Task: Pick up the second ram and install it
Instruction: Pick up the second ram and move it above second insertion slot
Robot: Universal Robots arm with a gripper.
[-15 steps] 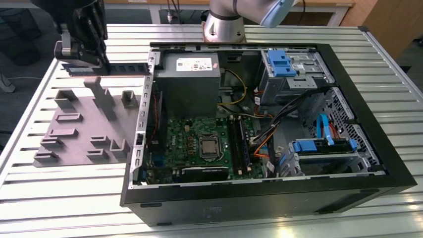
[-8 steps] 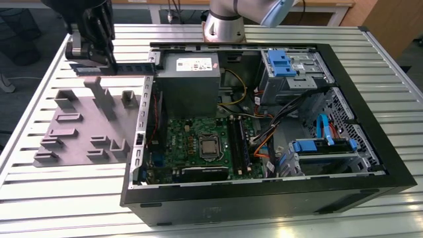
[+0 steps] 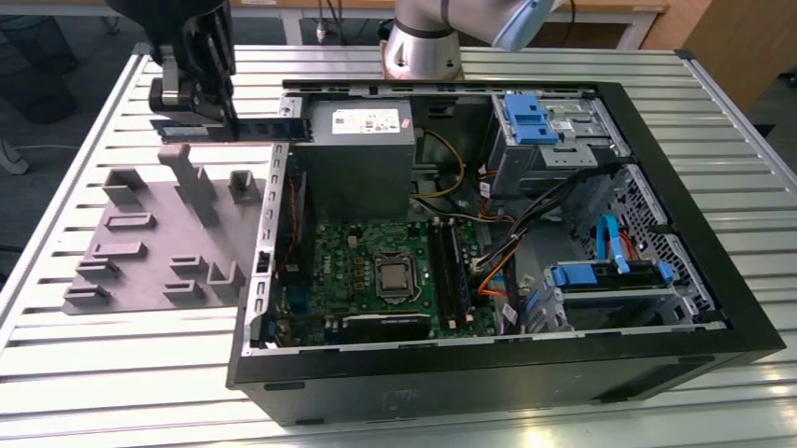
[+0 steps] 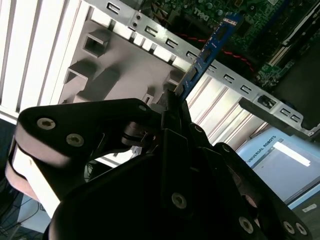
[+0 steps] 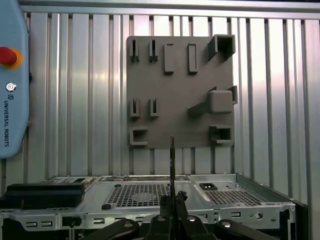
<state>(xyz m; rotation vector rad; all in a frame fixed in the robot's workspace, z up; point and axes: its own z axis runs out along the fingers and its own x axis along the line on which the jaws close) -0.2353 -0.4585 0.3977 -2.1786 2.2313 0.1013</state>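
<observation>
My gripper (image 3: 228, 124) hangs above the table at the exterior view's far left, just outside the open computer case (image 3: 498, 378). It is shut on the second ram (image 3: 272, 129), a thin dark stick held level and pointing toward the case. In the second wrist view the blue-green ram (image 4: 210, 47) juts out from between the fingers (image 4: 170, 107). The first wrist view shows the ram (image 5: 172, 160) edge-on above the gripper (image 5: 172, 200). The long black slot rails (image 3: 451, 271) lie on the green motherboard (image 3: 361, 266) inside the case.
A grey holder plate (image 3: 162, 233) with raised blocks lies on the slatted table below the gripper. The case wall (image 3: 276, 196) stands between the gripper and the motherboard. A power supply (image 3: 358, 140), cables and blue drive brackets (image 3: 610, 275) crowd the case. The arm's base (image 3: 421, 51) stands behind it.
</observation>
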